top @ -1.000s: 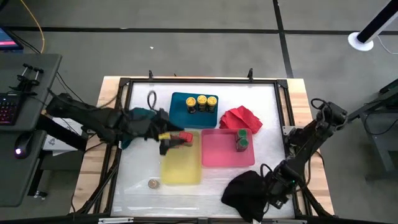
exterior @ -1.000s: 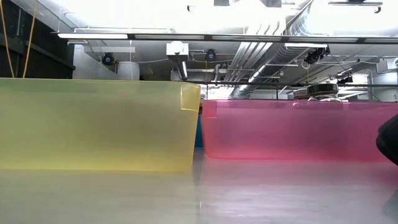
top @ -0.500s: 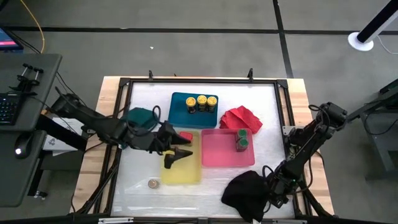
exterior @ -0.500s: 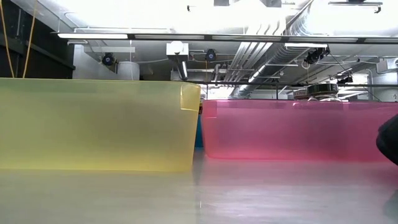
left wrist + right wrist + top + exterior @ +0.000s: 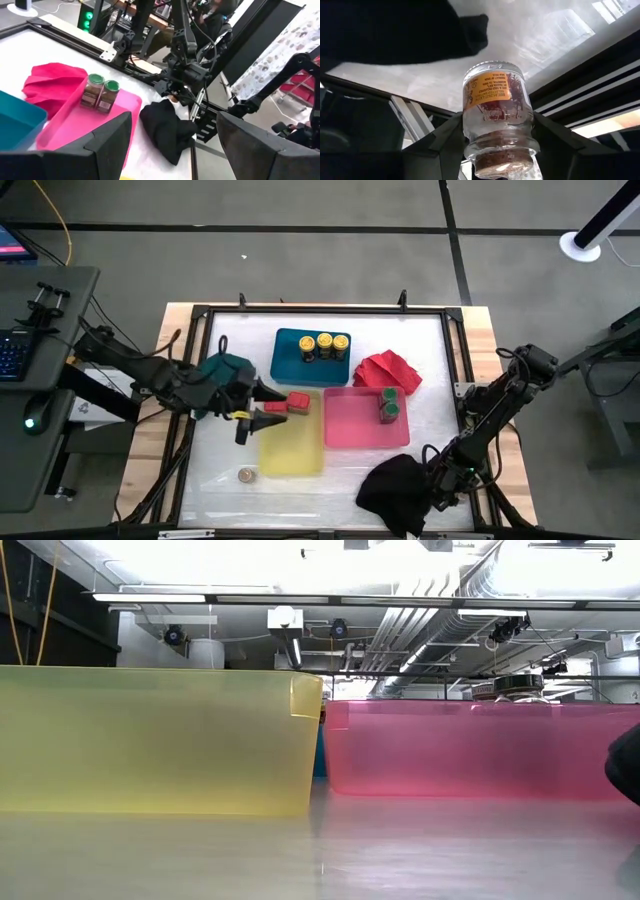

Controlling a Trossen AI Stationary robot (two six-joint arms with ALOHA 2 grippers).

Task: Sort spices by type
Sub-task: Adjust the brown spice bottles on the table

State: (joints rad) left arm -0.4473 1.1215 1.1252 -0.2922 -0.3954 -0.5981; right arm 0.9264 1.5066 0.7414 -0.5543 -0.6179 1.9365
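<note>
My left gripper is open and holds nothing; it hovers over the left edge of the yellow tray, just left of a red-lidded jar standing in the tray's far end. Three yellow-lidded jars stand in the blue tray. Two green-lidded jars stand in the pink tray. A silvery-lidded jar stands on the table near the yellow tray's near left corner. My right gripper, at the table's near right corner, is shut on a clear glass jar. My right gripper pinches the clear glass jar with an orange label between its two fingers, at the jar's end nearest the wrist. The jar's other end points away from the fingers. It is lifted clear, over the table's frame beside the black cloth.
A black cloth lies beside my right gripper, a red cloth right of the blue tray, a teal cloth under my left arm. The low view shows the yellow tray's wall, the pink tray's wall, a sliver of the blue tray and a bit of the black cloth.
My left gripper, open at the red-lidded jar over the yellow tray's far end a second ago, is still open. The jar stays in the tray. The gripper has then drawn back toward the table's left edge. My right arm has moved down a little.
</note>
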